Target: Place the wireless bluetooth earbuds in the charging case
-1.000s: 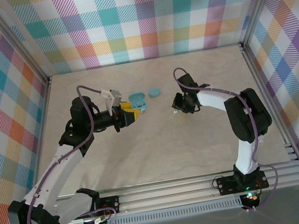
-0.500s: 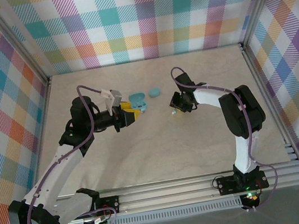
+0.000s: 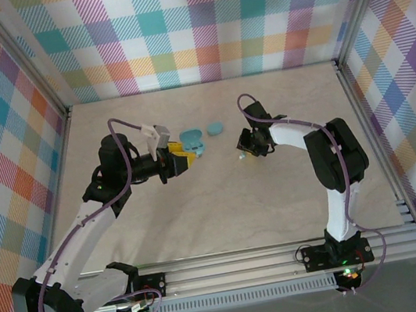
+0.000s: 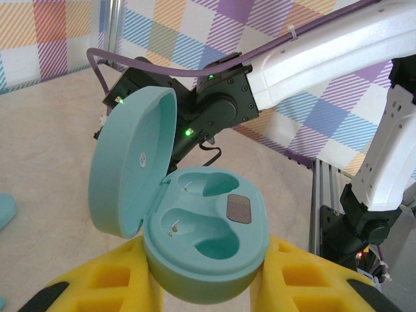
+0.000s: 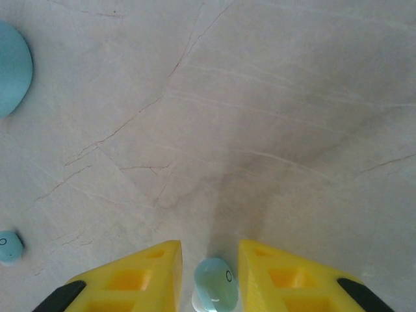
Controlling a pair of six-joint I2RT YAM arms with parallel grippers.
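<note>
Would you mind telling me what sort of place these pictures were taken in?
Probably a robot test booth rather than a home: plaid walls hung on aluminium posts, a stone-look tabletop, and a left arm and right arm bolted to a rail.

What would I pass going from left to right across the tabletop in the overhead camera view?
left pincer holding the open charging case → second teal oval case → right pincer with an earbud between its fingers
</note>
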